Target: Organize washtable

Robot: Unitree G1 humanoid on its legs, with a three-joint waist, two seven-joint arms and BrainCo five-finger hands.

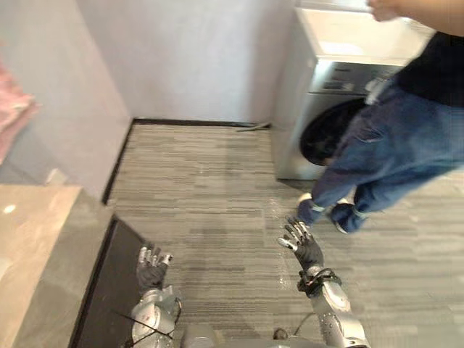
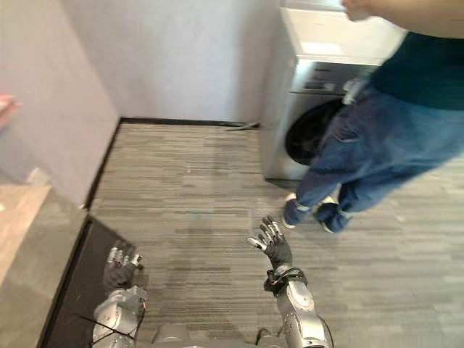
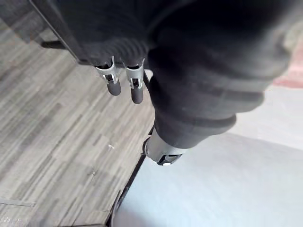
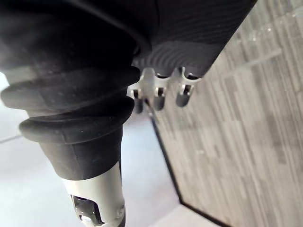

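Observation:
The washtable's beige top (image 1: pixel 29 246) shows at the left edge, with its dark side panel (image 1: pixel 109 290) below. My left hand (image 1: pixel 151 270) hovers beside that panel, low over the floor, fingers relaxed and holding nothing. My right hand (image 1: pixel 303 245) is raised over the grey plank floor with its fingers spread, empty. In the wrist views the left hand's fingers (image 3: pixel 112 80) and the right hand's fingers (image 4: pixel 160 97) hang straight with nothing between them.
A silver washing machine (image 1: pixel 326 109) with a round dark door stands at the back right. A person in jeans (image 1: pixel 391 152) stands in front of it, shoes (image 1: pixel 326 212) close to my right hand. A pink cloth (image 1: pixel 11 116) hangs at the far left wall.

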